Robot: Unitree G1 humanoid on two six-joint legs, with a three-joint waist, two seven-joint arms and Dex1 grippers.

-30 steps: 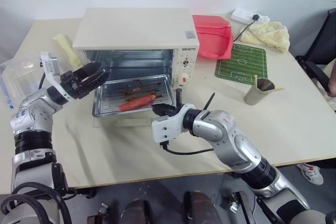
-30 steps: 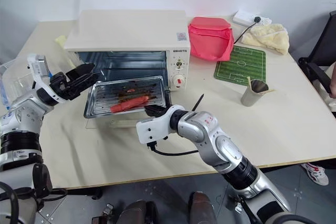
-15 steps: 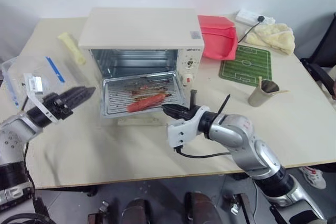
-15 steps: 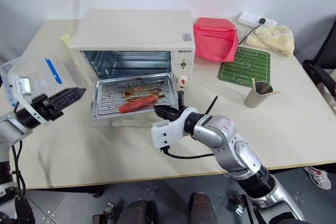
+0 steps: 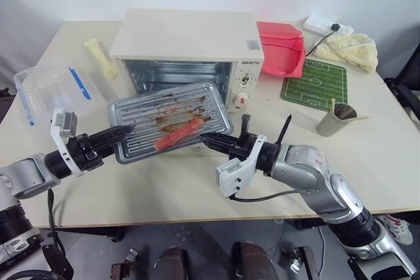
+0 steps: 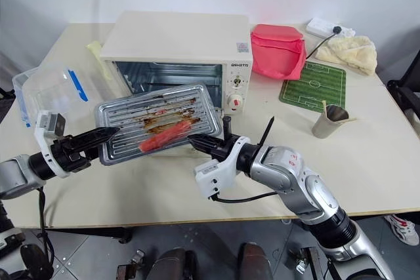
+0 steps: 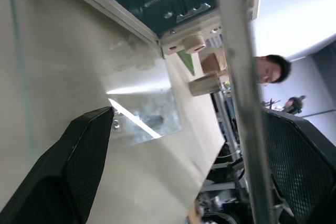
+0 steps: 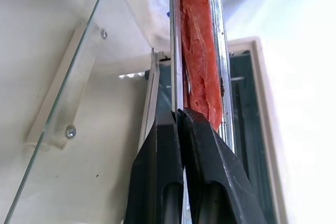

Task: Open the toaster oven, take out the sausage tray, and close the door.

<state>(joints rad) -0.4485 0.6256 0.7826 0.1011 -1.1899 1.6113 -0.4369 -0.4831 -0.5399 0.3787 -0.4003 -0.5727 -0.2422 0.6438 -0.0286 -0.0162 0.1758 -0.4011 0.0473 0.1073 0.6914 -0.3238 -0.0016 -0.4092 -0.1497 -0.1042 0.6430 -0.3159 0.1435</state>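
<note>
My right pincer (image 5: 205, 138) clamps the sausage tray (image 5: 172, 120) before the toaster oven (image 5: 190, 47); my left pincer (image 5: 125, 129) straddles its edge, fingers apart.

sausage tray (image 5: 172, 121) with sausage (image 5: 176, 138) on it sits in front of toaster oven (image 5: 189, 50) above its lowered door (image 8: 79, 93), between left gripper (image 5: 117, 134) and right gripper (image 5: 211, 140); plastic box (image 5: 49, 90) left of oven.

1. The tray (image 5: 172, 120) hangs across the oven (image 5: 187, 50) mouth, blocking the way in.
2. Lower left table (image 5: 144, 191) is bare.
3. A clear box (image 5: 46, 90) crowds the left edge.
</note>
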